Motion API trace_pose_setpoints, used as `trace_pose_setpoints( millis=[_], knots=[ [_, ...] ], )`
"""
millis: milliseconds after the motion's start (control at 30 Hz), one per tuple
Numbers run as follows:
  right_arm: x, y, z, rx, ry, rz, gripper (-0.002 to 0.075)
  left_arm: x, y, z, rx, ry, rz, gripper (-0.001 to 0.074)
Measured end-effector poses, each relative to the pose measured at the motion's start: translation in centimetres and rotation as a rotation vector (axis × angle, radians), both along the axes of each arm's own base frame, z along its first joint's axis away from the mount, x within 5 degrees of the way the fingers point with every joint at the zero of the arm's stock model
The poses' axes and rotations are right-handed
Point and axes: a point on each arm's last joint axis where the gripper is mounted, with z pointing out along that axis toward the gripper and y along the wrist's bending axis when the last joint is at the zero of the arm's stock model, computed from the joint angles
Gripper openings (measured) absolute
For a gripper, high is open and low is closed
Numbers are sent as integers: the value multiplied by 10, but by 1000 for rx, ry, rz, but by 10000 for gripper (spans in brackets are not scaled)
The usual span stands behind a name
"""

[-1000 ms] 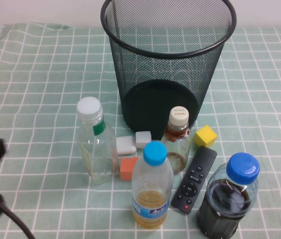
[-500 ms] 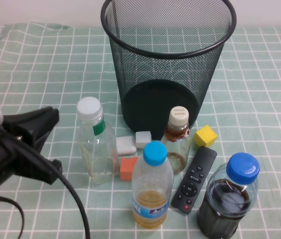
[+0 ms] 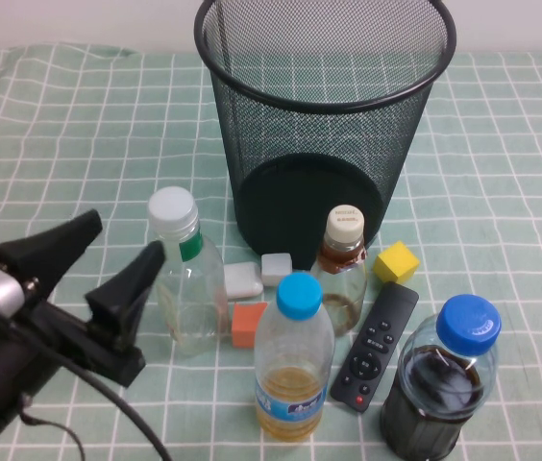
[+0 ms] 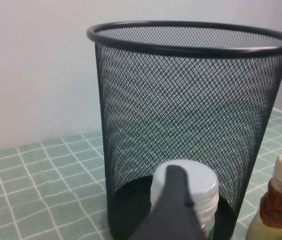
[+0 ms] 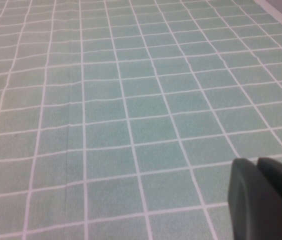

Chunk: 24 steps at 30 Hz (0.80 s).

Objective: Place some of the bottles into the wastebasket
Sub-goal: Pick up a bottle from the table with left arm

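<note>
The black wire-mesh wastebasket (image 3: 321, 106) stands upright at the back centre, and in the left wrist view the wastebasket (image 4: 191, 100) fills the picture. In front of it stand two bottles: a clear one with a white cap and green neck band (image 3: 186, 279) and a smaller one with a cream cap and brownish liquid (image 3: 341, 274). My left gripper (image 3: 125, 238) is open just left of the white-capped bottle, one finger tip against its side. That view shows one finger (image 4: 173, 210) in front of the white cap (image 4: 201, 184). My right gripper (image 5: 257, 165) is shut over bare cloth.
A blue-capped bottle of yellow liquid (image 3: 293, 360) and a squat blue-capped bottle of dark liquid (image 3: 439, 379) stand near the front. A black remote (image 3: 375, 346), a yellow cube (image 3: 396, 261), an orange block (image 3: 248, 323) and two white blocks (image 3: 242, 279) lie between the bottles.
My left arm has come in from the left edge toward the white-capped bottle, and its jaws have stayed open. The bottles have not moved.
</note>
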Motion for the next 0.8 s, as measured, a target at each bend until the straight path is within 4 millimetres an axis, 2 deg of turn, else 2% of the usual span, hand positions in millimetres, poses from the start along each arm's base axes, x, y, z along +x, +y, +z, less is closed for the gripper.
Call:
trace_pose_setpoints(
  millis=[100, 200, 500, 800],
  knots=[
    [0, 0, 0, 0, 0, 0, -7, 7, -5, -3, -37, -2, -10, 574],
    [0, 0, 0, 0, 0, 0, -7, 19, -13, -6, -32, 23, -15, 621],
    [0, 0, 0, 0, 0, 0, -7, 58, -39, -7, -3, 66, -15, 638],
    [0, 0, 0, 0, 0, 0, -7, 71, -43, -29, 49, 143, 6, 631]
  ],
)
